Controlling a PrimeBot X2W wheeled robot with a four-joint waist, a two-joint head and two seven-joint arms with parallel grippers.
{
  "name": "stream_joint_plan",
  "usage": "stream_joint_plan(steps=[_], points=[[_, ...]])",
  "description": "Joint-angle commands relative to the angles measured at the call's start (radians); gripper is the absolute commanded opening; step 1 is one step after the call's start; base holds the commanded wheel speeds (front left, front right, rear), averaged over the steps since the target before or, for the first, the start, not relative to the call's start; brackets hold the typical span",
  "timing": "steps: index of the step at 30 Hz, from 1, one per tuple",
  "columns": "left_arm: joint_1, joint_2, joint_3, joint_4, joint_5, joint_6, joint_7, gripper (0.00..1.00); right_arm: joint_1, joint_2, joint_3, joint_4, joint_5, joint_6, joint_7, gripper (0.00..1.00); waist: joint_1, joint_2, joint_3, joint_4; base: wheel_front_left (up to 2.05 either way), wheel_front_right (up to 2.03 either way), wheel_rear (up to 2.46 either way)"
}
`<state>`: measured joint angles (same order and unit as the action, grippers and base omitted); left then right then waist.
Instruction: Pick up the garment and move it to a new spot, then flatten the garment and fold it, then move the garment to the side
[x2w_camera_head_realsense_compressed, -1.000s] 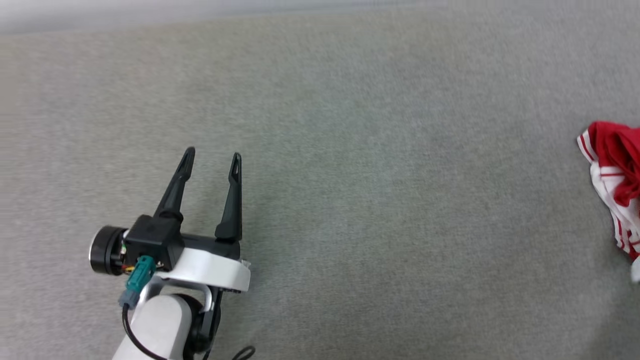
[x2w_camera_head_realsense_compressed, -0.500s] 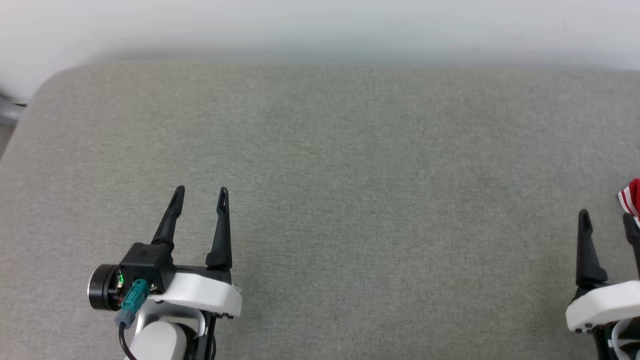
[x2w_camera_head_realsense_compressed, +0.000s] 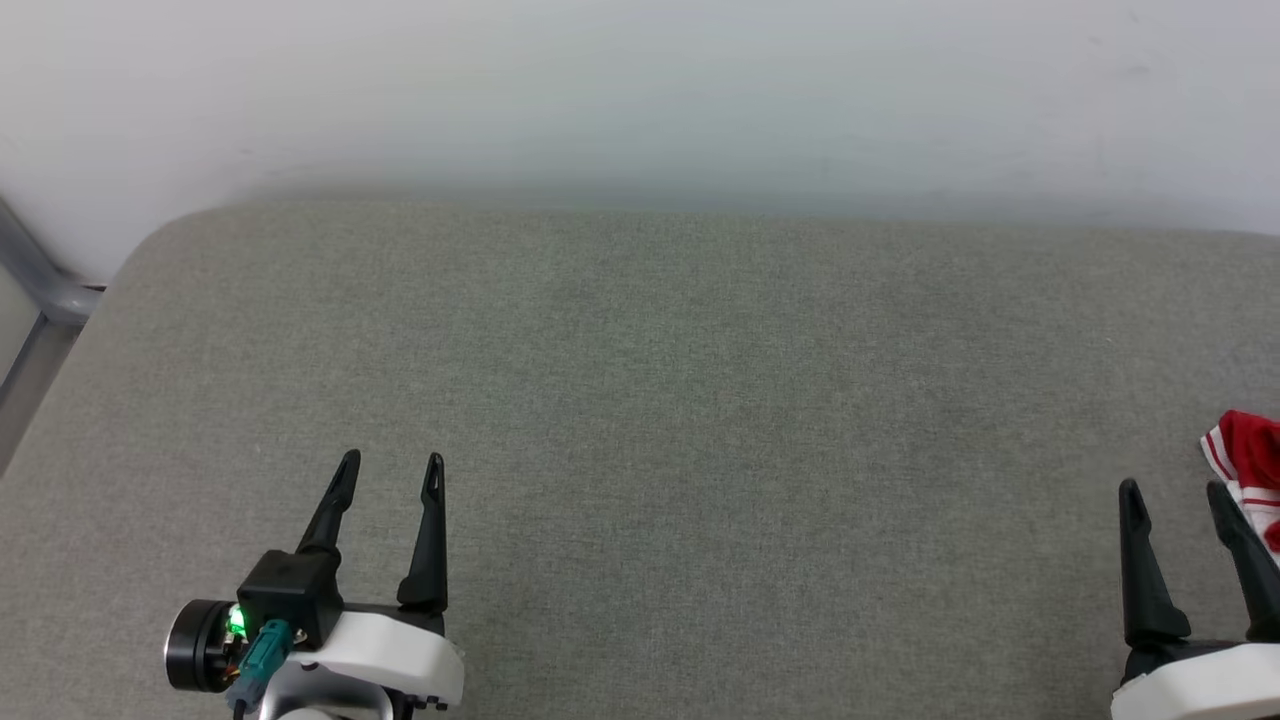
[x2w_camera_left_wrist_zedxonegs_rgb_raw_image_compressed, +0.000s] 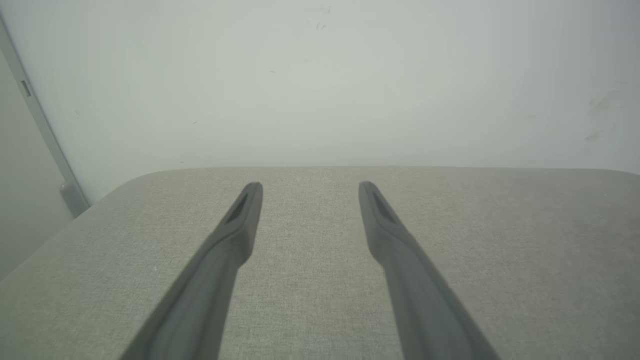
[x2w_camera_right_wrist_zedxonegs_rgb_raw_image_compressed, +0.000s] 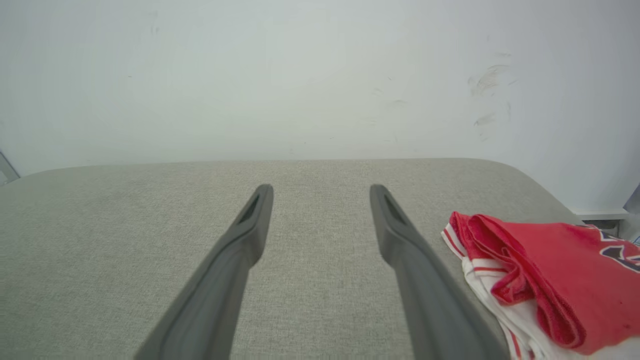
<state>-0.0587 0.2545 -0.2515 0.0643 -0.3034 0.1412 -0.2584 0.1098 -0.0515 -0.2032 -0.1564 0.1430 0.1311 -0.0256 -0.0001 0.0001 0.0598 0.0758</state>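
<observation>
Now, a pale wall (x2w_camera_head_realsense_compressed: 640, 90) stands at the back, and the broad grey padded surface (x2w_camera_head_realsense_compressed: 700, 400) runs out ahead of both grippers. The garment (x2w_camera_right_wrist_zedxonegs_rgb_raw_image_compressed: 545, 280), red with white striped trim, lies crumpled in a heap just beside the right gripper's (x2w_camera_head_realsense_compressed: 1172, 487) outer finger, well apart from the left gripper (x2w_camera_head_realsense_compressed: 391, 458). Both grippers are released, fingers spread wide above the padding.
</observation>
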Motion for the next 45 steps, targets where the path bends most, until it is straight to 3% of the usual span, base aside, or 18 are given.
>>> stream_joint_plan(steps=[1, 27, 28, 31, 45], points=[[0.019, 0.006, -0.003, -0.005, 0.0, 0.003, 0.007, 1.0, 0.033, 0.002, 0.002, -0.021, 0.005, -0.001, 0.005, 1.0, 0.0001, -0.0001, -0.019, -0.007, 0.0, 0.0, 0.0], [0.009, 0.018, -0.017, -0.02, -0.03, 0.0, 0.035, 1.0, 0.018, 0.002, 0.01, -0.052, 0.009, -0.001, 0.032, 1.0, 0.0001, -0.0001, -0.026, -0.023, 0.0, 0.0, 0.0], [0.021, 0.016, -0.018, -0.019, -0.028, 0.0, 0.035, 0.0, 0.033, 0.0, 0.009, -0.05, 0.007, 0.0, 0.03, 0.0, 0.0002, -0.0001, -0.026, -0.023, 0.0, 0.0, 0.0], [0.034, 0.008, -0.022, 0.001, -0.041, -0.003, 0.037, 0.0, 0.032, 0.002, 0.009, -0.019, 0.02, 0.0, 0.033, 0.0, 0.0002, -0.0001, -0.026, -0.024, 0.0, 0.0, 0.0], [0.017, -0.021, 0.037, 0.034, -0.291, -0.052, 0.089, 0.0, -0.016, 0.002, 0.025, 0.058, 0.292, 0.0, 0.053, 0.0, 0.0002, -0.0001, -0.03, -0.03, 0.0, 0.0, 0.0]])
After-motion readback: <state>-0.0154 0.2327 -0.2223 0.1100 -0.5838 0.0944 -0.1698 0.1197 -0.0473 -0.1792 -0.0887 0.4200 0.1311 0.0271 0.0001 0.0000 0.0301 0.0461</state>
